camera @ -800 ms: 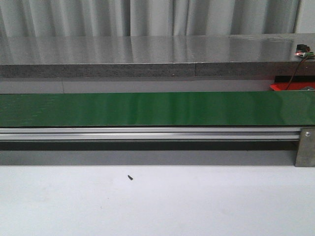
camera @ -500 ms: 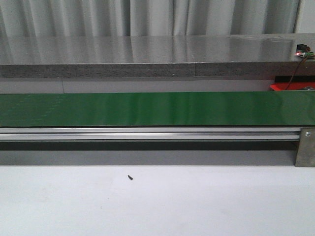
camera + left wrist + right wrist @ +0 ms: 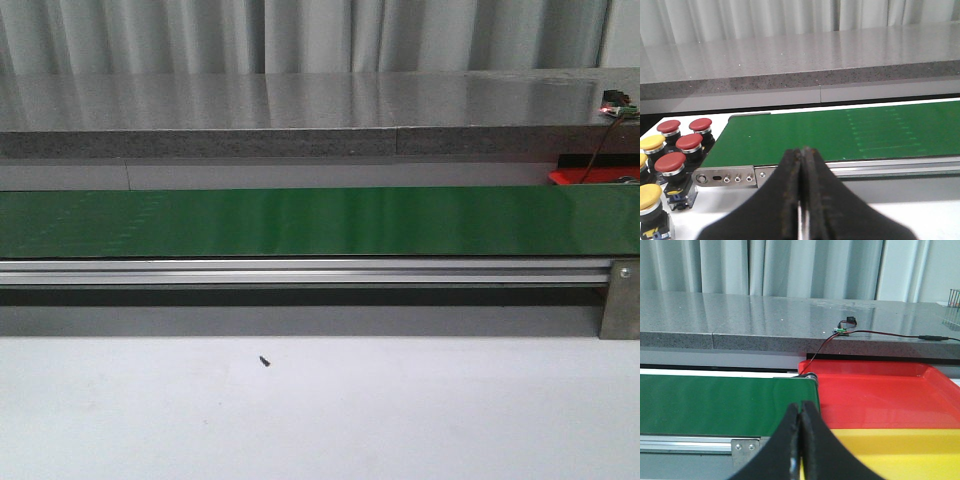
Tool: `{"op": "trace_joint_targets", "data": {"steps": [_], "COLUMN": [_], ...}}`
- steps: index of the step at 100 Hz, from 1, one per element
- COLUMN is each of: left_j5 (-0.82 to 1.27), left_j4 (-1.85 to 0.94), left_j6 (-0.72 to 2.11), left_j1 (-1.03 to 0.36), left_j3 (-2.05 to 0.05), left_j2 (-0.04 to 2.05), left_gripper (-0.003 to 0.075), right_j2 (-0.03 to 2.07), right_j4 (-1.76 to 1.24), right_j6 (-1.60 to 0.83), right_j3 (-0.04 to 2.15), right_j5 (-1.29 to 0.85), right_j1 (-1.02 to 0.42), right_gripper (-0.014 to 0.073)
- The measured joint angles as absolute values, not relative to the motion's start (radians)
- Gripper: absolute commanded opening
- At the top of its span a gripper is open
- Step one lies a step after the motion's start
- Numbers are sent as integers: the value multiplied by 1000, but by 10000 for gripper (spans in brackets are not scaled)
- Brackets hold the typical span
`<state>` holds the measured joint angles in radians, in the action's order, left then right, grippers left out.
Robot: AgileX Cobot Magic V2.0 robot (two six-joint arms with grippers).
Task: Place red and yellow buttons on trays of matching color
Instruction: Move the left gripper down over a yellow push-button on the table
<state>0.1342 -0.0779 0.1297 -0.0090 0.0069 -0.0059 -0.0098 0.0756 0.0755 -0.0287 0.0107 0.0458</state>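
Several red buttons (image 3: pixel 689 142) and yellow buttons (image 3: pixel 650 196) stand in a cluster on the white table beside the end of the green conveyor belt (image 3: pixel 840 135), seen in the left wrist view. My left gripper (image 3: pixel 802 152) is shut and empty, apart from the buttons, in front of the belt's rail. In the right wrist view the red tray (image 3: pixel 880 395) lies past the other end of the belt, with the yellow tray (image 3: pixel 900 447) on its near side. My right gripper (image 3: pixel 801 406) is shut and empty near the yellow tray's edge. Neither gripper shows in the front view.
The green belt (image 3: pixel 320 221) runs the full width of the front view on an aluminium rail (image 3: pixel 300 271). A grey stone counter (image 3: pixel 300 115) stands behind it. A small circuit board (image 3: pixel 842 330) with a black cable sits on the counter. A black speck (image 3: pixel 264 361) lies on the white table.
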Motion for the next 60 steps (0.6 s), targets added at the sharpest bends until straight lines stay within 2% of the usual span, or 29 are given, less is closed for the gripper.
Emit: {"op": "trace_joint_targets", "data": {"steps": [60], "left_j5": [9], "left_j4": [-98], "left_j6": [130], "left_j1": [-2], "left_j3": [-5], "left_j2": [-6], "left_gripper": [-20], "right_j2": [-10], "right_j4": [76], "right_j6": [76], "right_j3": [-29], "right_j5": [11], "right_j1": [46], "right_gripper": [-68]}}
